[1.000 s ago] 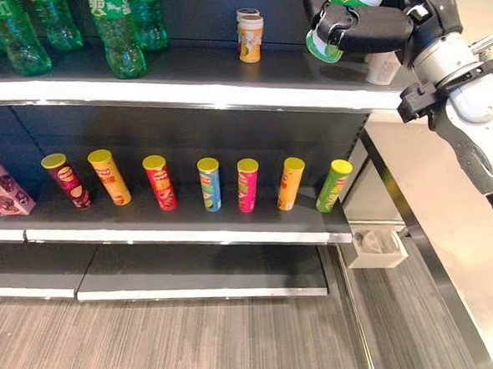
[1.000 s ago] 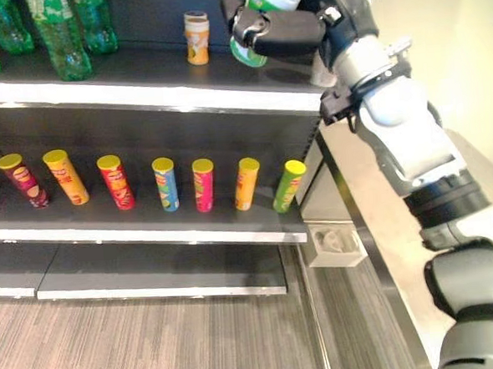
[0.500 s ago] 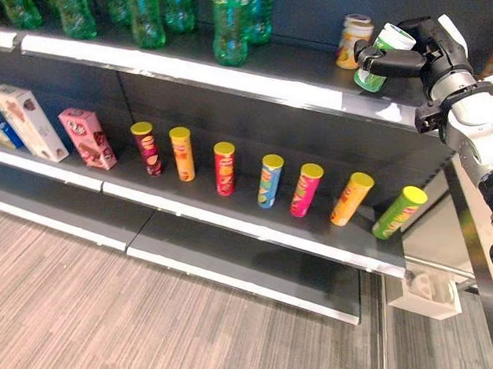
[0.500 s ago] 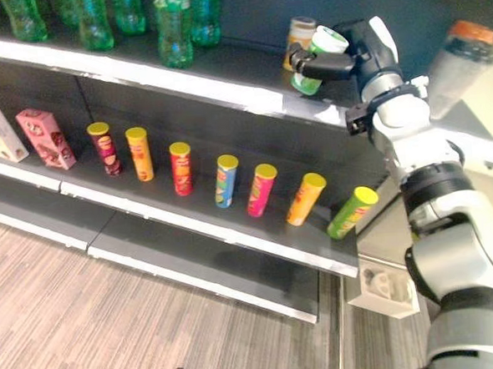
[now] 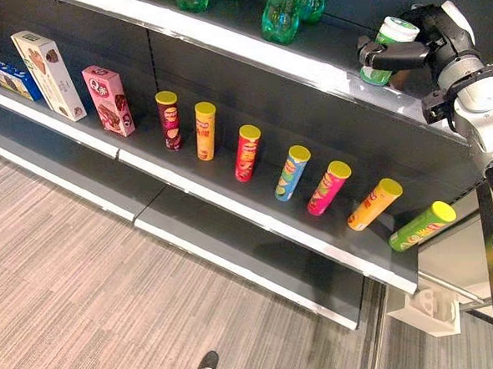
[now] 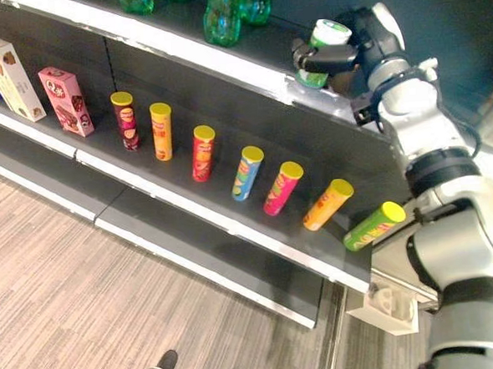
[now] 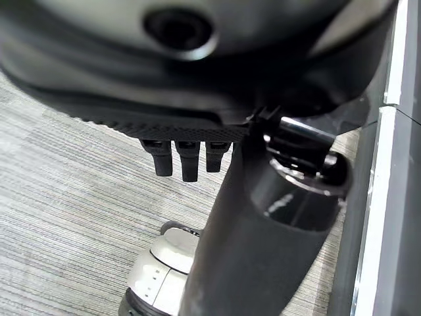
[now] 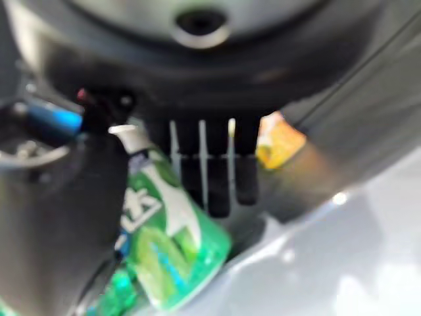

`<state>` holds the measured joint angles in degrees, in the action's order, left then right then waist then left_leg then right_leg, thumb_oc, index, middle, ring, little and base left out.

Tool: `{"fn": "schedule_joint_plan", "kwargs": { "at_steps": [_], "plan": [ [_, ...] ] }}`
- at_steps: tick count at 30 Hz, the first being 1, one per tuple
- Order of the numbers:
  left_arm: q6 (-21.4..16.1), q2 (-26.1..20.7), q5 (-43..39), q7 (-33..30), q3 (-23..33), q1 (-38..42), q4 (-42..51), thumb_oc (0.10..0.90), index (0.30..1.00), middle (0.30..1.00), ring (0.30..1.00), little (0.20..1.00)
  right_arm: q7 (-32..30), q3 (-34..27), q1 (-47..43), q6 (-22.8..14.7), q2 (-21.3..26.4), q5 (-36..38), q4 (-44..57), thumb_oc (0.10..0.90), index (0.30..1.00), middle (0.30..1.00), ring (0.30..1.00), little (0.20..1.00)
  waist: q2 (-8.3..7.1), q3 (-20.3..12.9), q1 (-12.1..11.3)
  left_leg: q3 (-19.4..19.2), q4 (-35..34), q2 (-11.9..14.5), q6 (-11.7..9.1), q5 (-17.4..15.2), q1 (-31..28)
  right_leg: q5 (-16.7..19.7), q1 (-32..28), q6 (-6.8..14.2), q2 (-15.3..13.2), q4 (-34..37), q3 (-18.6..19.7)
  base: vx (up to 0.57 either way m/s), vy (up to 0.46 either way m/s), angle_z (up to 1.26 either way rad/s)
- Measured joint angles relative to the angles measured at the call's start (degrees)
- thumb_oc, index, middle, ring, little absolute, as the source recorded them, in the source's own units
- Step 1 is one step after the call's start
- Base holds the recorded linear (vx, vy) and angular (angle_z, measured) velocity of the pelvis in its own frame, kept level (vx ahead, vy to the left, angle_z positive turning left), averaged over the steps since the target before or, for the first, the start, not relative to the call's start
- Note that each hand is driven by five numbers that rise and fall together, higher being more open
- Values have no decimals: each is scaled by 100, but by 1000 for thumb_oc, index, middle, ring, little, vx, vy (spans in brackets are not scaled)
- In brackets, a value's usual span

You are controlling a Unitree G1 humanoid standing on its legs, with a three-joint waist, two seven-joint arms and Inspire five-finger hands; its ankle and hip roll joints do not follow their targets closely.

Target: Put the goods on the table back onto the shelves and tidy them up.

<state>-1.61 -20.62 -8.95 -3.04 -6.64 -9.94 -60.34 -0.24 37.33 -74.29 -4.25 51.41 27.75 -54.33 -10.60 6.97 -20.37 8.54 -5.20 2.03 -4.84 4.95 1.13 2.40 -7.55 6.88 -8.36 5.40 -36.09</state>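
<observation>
Right hand [image 5: 406, 51] fingers curled round green can [image 5: 386, 49], over top shelf [image 5: 306, 59].

A shop is being shown; dark shelves [image 5: 257, 226] are being stocked with a row of crisp tubes [image 5: 249, 152], snack boxes [image 5: 107, 100] and green bottles [image 5: 280, 15].

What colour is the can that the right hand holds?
Green, with a white lid; the can shows best in the left eye view.
</observation>
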Motion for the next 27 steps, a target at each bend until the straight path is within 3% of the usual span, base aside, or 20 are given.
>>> {"fn": "schedule_joint_plan", "kwargs": {
  "at_steps": [6,23,24,25,26,27],
  "plan": [
    [-7,-13,-44,-2,-2,95,88,800,900,900,900,900,-23,32,-213,46,4,-224,-353,400,300,300,300,300,107,81,25,-1,0,3,0,0,13,-1,14,-2,7,0,1,0,0,0],
    [-55,-58,-111,0,-1,118,250,800,900,900,900,900,-117,21,-222,84,3,-270,-447,400,300,300,300,300,16,128,79,-26,0,9,0,0,14,1,35,-5,2,0,27,0,0,0],
    [-55,-58,-112,0,-1,118,249,800,900,900,900,900,-117,21,-222,95,4,-270,-446,499,448,448,448,448,16,128,77,-31,0,11,0,0,11,1,33,-6,2,0,31,0,0,0],
    [-55,-58,-112,0,-1,117,250,800,900,900,900,900,-117,21,-222,101,4,-270,-447,739,808,808,808,808,16,128,75,-31,0,12,1,0,10,1,32,-7,2,0,31,0,0,0],
    [-55,-58,-112,0,-1,117,250,800,900,900,900,900,-116,21,-222,103,4,-270,-447,800,900,900,900,900,16,128,76,-31,1,12,1,0,10,2,32,-7,2,0,32,0,0,0],
    [-55,-58,-113,0,-1,117,250,800,900,900,900,900,-113,21,-221,108,3,-266,-447,800,900,900,900,900,16,128,87,-33,0,13,0,0,7,2,32,-7,2,0,34,0,0,0]
  ]
}}
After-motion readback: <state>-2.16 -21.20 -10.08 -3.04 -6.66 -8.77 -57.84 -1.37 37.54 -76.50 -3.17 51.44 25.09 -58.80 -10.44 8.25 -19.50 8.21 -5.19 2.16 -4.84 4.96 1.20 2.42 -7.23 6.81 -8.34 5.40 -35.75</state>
